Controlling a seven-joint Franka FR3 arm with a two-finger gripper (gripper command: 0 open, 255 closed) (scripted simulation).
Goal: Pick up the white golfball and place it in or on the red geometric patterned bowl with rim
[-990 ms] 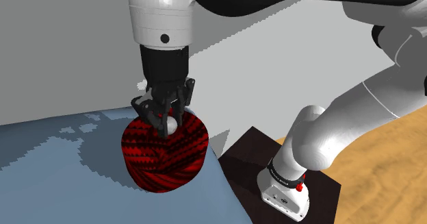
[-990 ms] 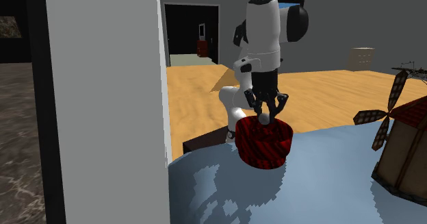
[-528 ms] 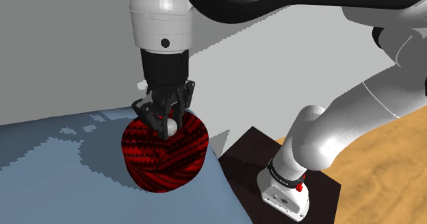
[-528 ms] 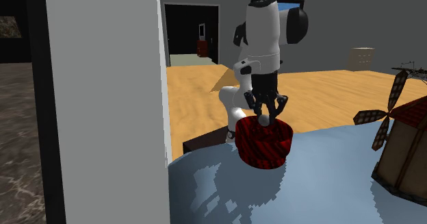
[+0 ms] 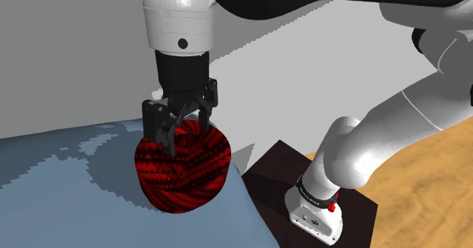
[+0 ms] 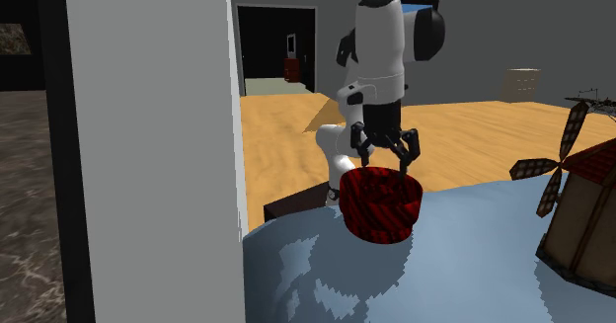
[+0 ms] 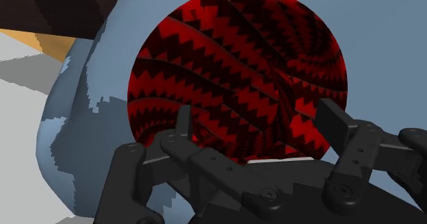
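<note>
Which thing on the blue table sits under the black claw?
The red zigzag-patterned bowl: the black gripper hangs open right above it. The brown windmill model stands off to the side.

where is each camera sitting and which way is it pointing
Shoulder view: beside the dark stand, looking down over the blue-grey table at the red and black zigzag-patterned bowl; the white arm and open black gripper show.
Second exterior view: across the table, beside a white pillar, facing the arm, whose gripper hangs above the bowl.
Wrist view: on the hand, looking down into the bowl; both black fingers show.
Shared: all three hold the bowl under the gripper.
</note>
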